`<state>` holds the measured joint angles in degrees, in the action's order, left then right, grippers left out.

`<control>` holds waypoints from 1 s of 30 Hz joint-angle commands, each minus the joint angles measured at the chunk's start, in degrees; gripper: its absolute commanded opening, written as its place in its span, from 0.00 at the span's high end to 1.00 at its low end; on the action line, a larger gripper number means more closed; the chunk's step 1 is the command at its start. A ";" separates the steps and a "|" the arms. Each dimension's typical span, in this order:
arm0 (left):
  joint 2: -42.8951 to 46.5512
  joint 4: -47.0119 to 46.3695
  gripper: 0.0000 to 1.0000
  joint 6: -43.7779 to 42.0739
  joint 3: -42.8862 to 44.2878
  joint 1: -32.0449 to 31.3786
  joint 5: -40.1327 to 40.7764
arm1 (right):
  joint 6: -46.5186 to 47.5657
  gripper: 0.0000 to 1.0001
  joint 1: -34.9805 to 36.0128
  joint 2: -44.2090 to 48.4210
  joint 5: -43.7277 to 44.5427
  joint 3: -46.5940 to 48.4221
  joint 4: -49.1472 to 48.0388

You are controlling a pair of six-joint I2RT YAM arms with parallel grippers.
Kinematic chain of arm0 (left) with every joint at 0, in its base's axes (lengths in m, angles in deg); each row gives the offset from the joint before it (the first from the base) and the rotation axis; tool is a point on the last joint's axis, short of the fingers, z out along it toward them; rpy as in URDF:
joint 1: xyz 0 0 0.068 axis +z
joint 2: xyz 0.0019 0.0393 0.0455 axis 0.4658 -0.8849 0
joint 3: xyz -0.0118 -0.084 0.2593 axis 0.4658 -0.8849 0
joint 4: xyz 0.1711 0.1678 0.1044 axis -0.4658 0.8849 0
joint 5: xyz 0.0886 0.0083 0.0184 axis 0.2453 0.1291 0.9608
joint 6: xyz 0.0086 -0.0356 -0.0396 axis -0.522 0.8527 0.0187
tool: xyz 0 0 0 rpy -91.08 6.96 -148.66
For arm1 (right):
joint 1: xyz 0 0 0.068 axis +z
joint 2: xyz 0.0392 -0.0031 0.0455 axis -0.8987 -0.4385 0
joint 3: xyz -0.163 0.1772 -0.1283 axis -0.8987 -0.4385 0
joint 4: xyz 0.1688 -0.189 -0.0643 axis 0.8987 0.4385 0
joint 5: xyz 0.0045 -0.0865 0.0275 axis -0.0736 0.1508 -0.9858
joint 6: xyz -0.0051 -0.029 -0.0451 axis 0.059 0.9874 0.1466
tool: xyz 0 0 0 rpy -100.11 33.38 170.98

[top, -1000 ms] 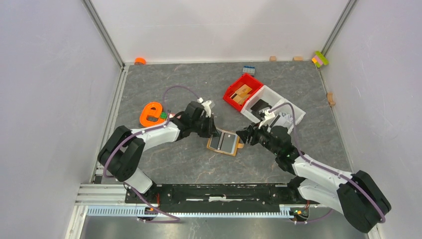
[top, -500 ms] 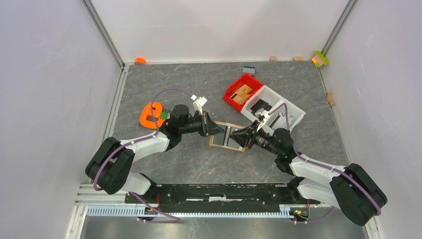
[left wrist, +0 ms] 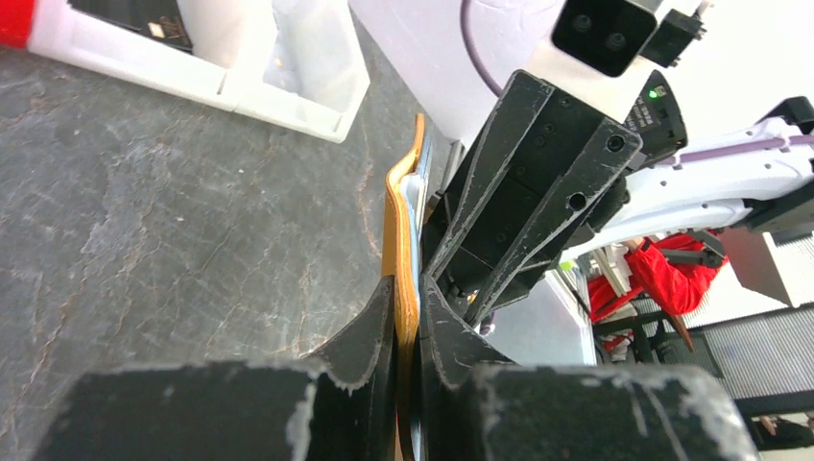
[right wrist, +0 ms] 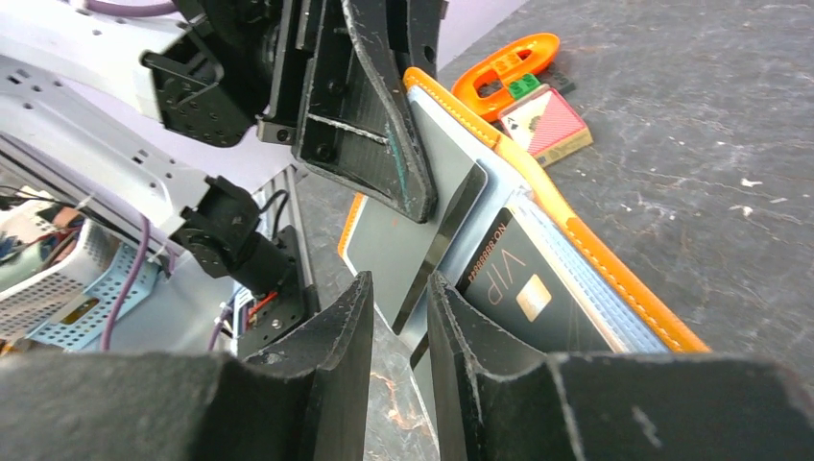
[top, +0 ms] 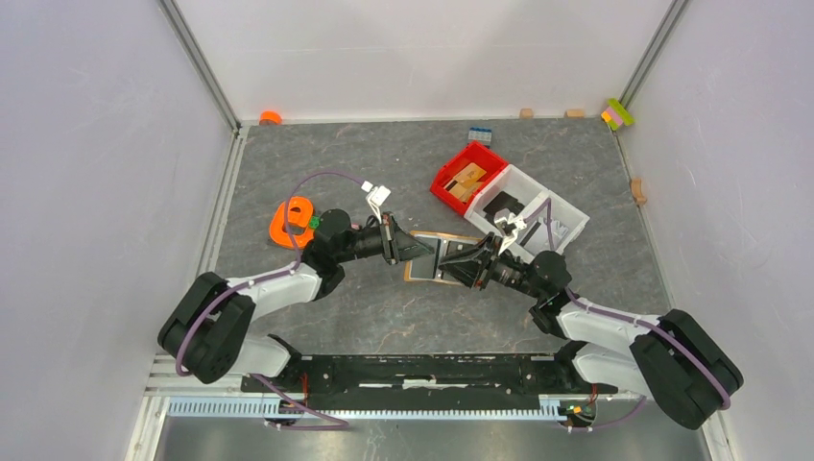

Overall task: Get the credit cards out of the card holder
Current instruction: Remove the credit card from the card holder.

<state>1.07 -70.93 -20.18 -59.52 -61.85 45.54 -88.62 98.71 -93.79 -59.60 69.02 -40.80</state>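
Grey stone-patterned tabletop (top: 384,163), middle: the card holder (left wrist: 401,240) is held on edge, with the left tool (left wrist: 408,303) clenched on its orange rim. The right tool (right wrist: 398,288) straddles a grey card (right wrist: 403,240) – whether it pinches cannot be told, as the card's near corner is hidden behind that tool. A dark VIP card (right wrist: 523,288) sits half-covered in its slot.

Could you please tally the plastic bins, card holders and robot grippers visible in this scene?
Bins: 2, red bin and white bin
Card holder: 1
Grippers: 2, left gripper and right gripper
Total: 5
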 commanded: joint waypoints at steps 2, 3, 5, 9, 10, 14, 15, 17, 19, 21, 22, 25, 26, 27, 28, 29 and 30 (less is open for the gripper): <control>-0.93 -14.17 0.89 6.74 0.24 -0.11 -5.95 | -1.83 0.68 -0.53 -1.30 -2.09 -0.35 -4.42; -1.51 -15.39 0.88 7.54 0.12 -0.14 -6.40 | -1.87 0.68 -0.53 -1.46 -2.13 -0.23 -4.37; -2.37 -18.06 0.88 8.82 0.08 -0.30 -7.33 | -2.07 0.67 -0.49 -1.93 -2.45 -0.01 -4.41; -3.83 -20.40 0.88 10.36 0.36 -0.59 -8.26 | -2.37 0.67 -0.62 -2.44 -2.74 0.17 -4.55; -3.98 -20.75 0.88 10.57 0.33 -0.59 -8.40 | -2.54 0.67 -0.62 -2.53 -2.87 0.18 -4.73; -4.11 -21.07 0.87 10.62 0.33 -0.68 -8.44 | -2.97 0.68 -0.67 -2.55 -3.39 0.00 -5.90; -4.21 -21.07 0.87 10.66 0.39 -0.83 -8.53 | -3.08 0.68 -0.67 -2.62 -3.38 0.00 -5.91; -4.32 -21.16 0.87 10.65 0.53 -0.99 -8.62 | -3.21 0.68 -0.71 -2.70 -3.39 0.00 -6.02; -4.38 -21.16 0.87 10.67 0.58 -1.09 -8.75 | -3.53 0.70 -0.71 -2.79 -3.48 -0.10 -6.66; -4.46 -21.03 0.87 10.52 0.67 -1.28 -8.73 | -4.02 0.71 -0.79 -2.89 -3.93 -0.26 -7.57; -4.45 -20.63 0.86 10.23 0.82 -1.54 -8.72 | -4.17 0.73 -0.79 -2.90 -4.11 -0.36 -8.18; -3.65 -15.41 0.85 6.75 1.97 -3.00 -8.39 | -4.40 0.80 -0.80 -2.88 -4.50 -0.50 -9.15; -3.26 -13.66 0.85 5.70 2.38 -3.24 -8.04 | -4.32 0.82 -0.80 -2.80 -4.51 -0.44 -9.32; -2.87 -12.27 0.85 4.75 2.47 -3.44 -7.73 | -4.31 0.83 -0.82 -2.75 -4.49 -0.64 -9.54; -2.50 -11.65 0.84 4.30 2.39 -3.45 -7.41 | -4.32 0.84 -0.82 -2.57 -4.48 -0.70 -9.80; -2.30 -11.29 0.84 4.05 2.43 -3.45 -7.23 | -4.34 0.85 -0.79 -2.47 -4.46 -0.85 -9.93; -2.18 -11.18 0.84 3.92 2.42 -3.57 -7.21 | -4.32 0.86 -0.79 -2.37 -4.46 -0.86 -9.94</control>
<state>-3.42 -82.78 -14.30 -59.58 -62.85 40.81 -93.08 97.68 -96.22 -63.91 67.93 -46.70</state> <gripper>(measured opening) 0.158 0.159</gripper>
